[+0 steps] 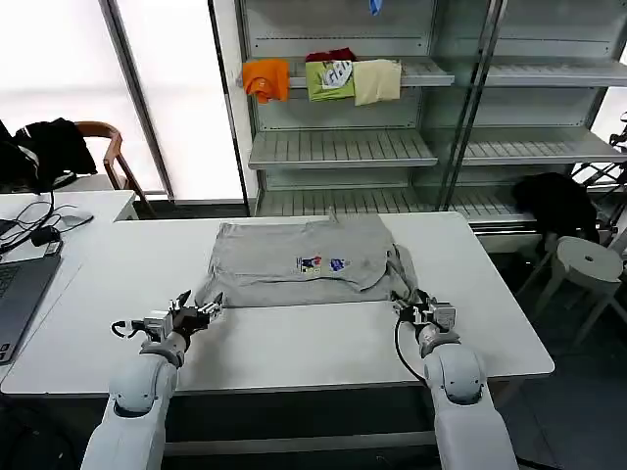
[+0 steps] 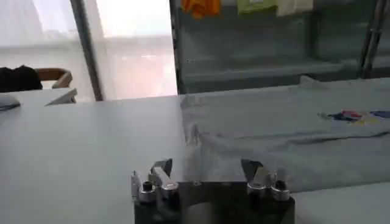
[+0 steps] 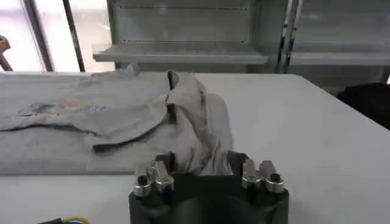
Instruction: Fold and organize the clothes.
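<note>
Head view: one grey T-shirt [image 1: 299,262] lies mid-table [image 1: 294,343], folded, long axis left-right, print [image 1: 320,263] up; two grippers, left [image 1: 203,311] and right [image 1: 409,308], sit at its near corners. Left wrist view: jaws spread, shirt edge between them. Right wrist view: jaws spread around bunched cloth.

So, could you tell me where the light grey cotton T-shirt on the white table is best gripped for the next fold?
Probably at its two near corners. The light grey cotton T-shirt lies mostly flat, near hem facing the robot. The left gripper and right gripper, both open, sit at those corners, so coming in low from the robot's side suits. The right corner is bunched, offering thicker cloth.
</note>
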`<state>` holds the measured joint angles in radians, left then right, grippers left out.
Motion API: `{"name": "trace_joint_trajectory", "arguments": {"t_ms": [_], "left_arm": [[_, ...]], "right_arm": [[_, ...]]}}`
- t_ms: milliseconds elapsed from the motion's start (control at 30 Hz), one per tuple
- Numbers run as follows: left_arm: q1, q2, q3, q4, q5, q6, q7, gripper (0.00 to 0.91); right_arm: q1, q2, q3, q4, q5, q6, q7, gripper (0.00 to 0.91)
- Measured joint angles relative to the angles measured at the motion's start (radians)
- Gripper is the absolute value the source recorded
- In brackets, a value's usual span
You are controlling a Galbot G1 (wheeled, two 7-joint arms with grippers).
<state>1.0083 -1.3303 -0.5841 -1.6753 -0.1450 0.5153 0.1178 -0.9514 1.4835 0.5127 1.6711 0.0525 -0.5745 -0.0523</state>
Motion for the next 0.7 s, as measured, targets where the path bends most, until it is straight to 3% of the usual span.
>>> {"name": "trace_joint_trajectory", "arguments": {"t_ms": [700], "left_arm": [[0.007,-0.001,0.006,0.006,0.030,0.019,0.023,0.000]], "right_arm": [[-0.032,-0.003,-0.010,0.040,0.026,-0.004,-0.002,0.000]]}}
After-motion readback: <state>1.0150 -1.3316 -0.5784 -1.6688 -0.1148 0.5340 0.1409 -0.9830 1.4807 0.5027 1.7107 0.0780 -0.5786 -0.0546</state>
